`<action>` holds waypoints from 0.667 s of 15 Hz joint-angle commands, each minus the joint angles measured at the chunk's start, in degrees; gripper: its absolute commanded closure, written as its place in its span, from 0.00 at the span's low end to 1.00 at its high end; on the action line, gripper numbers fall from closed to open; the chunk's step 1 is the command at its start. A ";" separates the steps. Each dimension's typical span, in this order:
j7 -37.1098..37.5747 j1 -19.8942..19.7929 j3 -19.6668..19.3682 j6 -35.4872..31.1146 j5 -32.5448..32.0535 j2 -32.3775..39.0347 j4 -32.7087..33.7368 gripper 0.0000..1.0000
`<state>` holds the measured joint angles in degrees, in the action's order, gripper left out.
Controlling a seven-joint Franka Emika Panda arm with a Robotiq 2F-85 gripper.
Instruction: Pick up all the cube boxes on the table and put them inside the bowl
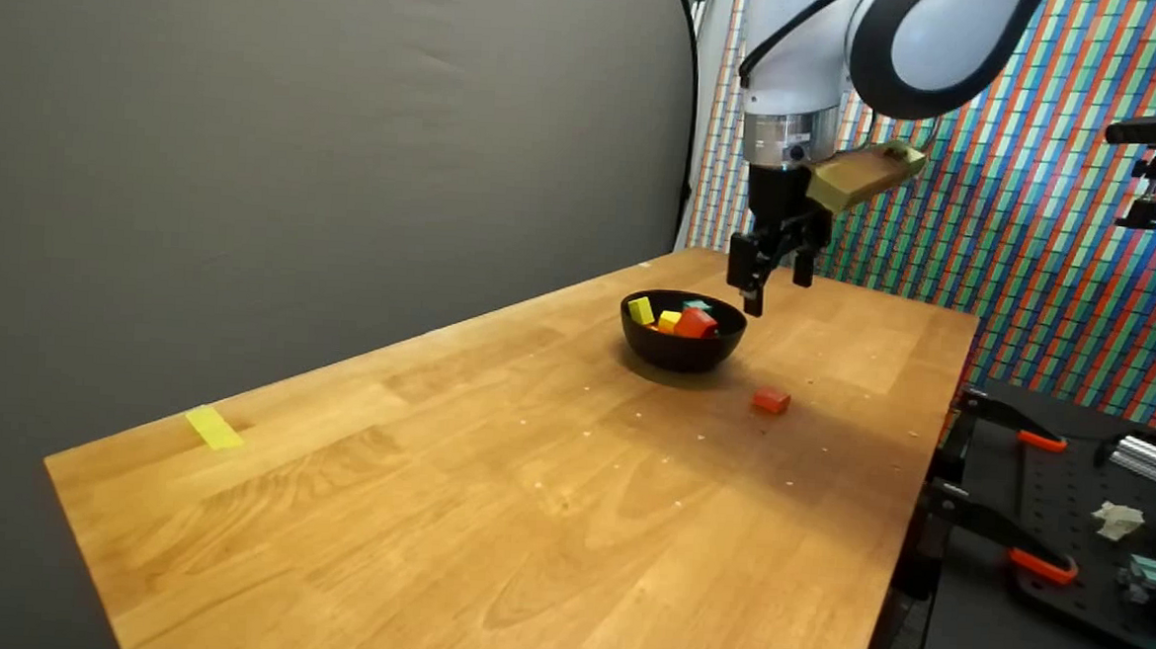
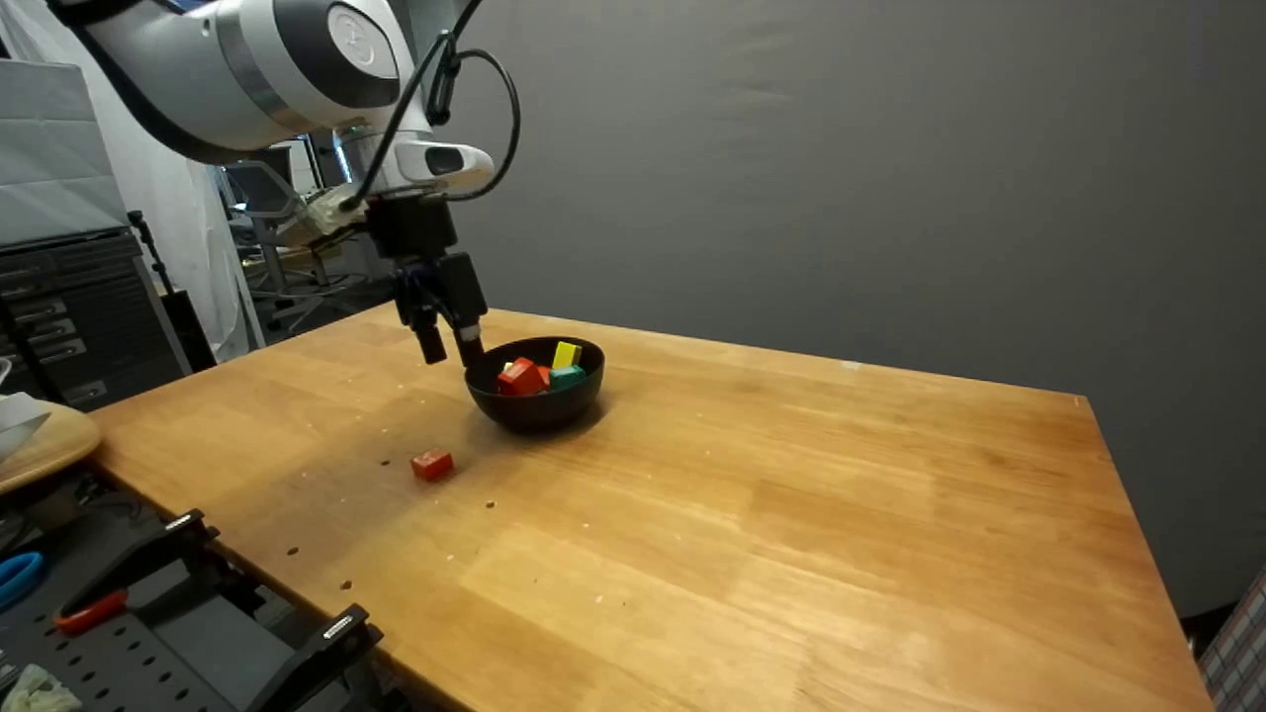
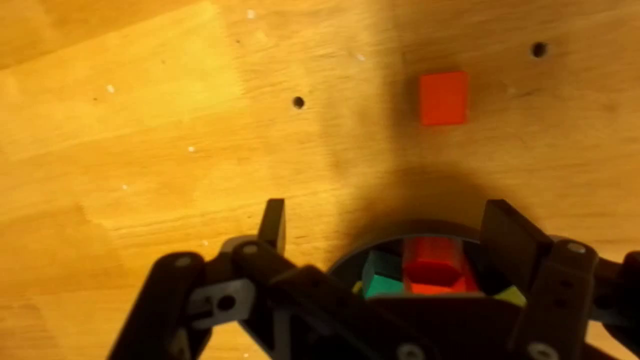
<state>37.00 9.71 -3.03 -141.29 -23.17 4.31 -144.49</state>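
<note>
A lone red cube (image 1: 771,400) (image 2: 432,465) (image 3: 443,98) lies on the wooden table (image 1: 408,553). The black bowl (image 1: 680,353) (image 2: 534,411) stands near it and holds several cubes: a red cube (image 2: 521,378), a green cube (image 2: 567,378) and yellow cubes (image 1: 641,310) among them. My gripper (image 1: 778,290) (image 2: 453,354) (image 3: 387,215) hangs above the table beside the bowl's rim, fingers wide apart with nothing between them. In the wrist view its body hides part of the bowl, while the lone red cube shows beyond the fingertips. Contact between finger and rim cannot be judged.
A flat yellow strip (image 1: 213,427) sticks to the table's far corner. Black clamps with orange tips (image 1: 1007,545) sit beside the table edge, over a dark perforated board (image 2: 129,653). A grey backdrop (image 2: 791,178) stands behind the table.
</note>
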 commanded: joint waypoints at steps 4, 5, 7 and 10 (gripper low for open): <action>3.62 -1.61 -2.22 -7.72 -19.32 3.82 -1.84 0.00; 4.66 -1.73 -3.24 -10.37 -22.52 4.51 -2.26 0.00; 4.81 0.18 -6.03 -12.25 -23.97 5.14 -2.61 0.00; 2.55 -0.04 -5.52 -13.89 -22.68 6.09 -2.17 0.00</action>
<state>41.81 10.03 -9.05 -153.76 -47.18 9.44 -147.09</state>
